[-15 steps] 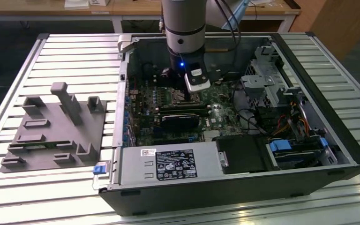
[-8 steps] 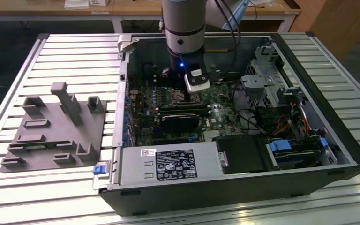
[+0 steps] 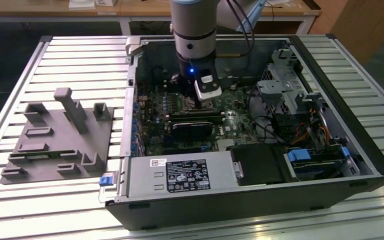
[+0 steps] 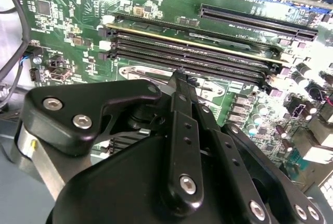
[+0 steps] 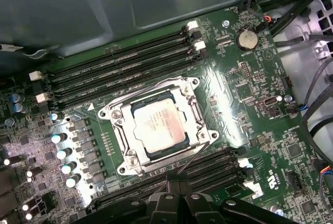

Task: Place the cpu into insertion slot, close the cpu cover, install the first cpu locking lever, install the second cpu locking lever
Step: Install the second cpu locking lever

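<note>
Dull silver square cpu (image 5: 158, 126) sitting in slot (image 5: 139, 157), shiny metal cover (image 5: 191, 110) lying closed — black gripper (image 5: 177, 190) hovering just beside, fingers shut, empty.

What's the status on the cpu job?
End effector low over the motherboard, at the socket edge. Cpu seated in the insertion slot, cpu cover down around it. Nothing lying across the socket.

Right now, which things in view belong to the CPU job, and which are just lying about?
Job:
- cpu, sitting in the insertion slot
- cpu cover, lying down around the chip
- gripper, above the board

Lying about:
- grey fixture block, outside the case
- memory slots
- coin cell
</note>
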### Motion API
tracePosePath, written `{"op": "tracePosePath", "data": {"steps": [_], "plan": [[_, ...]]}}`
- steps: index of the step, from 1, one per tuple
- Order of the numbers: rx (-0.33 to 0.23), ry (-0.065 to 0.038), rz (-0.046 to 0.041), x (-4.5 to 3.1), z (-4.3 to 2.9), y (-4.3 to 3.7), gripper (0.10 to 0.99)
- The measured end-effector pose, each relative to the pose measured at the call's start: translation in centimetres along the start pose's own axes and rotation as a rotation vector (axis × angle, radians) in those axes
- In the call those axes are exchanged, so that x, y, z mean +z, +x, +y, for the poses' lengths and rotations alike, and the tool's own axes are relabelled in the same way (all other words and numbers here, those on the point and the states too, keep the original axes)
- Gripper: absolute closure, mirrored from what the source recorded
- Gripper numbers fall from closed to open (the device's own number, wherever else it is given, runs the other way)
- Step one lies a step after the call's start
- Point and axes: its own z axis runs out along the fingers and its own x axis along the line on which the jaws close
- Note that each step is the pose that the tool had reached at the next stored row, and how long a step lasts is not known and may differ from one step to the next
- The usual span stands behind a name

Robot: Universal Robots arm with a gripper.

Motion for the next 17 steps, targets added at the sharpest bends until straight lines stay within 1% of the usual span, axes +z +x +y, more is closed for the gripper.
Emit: {"op": "tracePosePath", "data": {"steps": [5,14,15,17], "plan": [[-0.002,0.0,0.0001,0.1,-0.11,0.26,0.98],[-0.014,-0.003,0.0019,0.5,-0.39,0.32,0.98],[-0.016,-0.004,0.0023,0.51,-0.45,0.37,0.98],[-0.02,-0.01,0.0049,0.58,-0.59,0.53,0.98]]}}
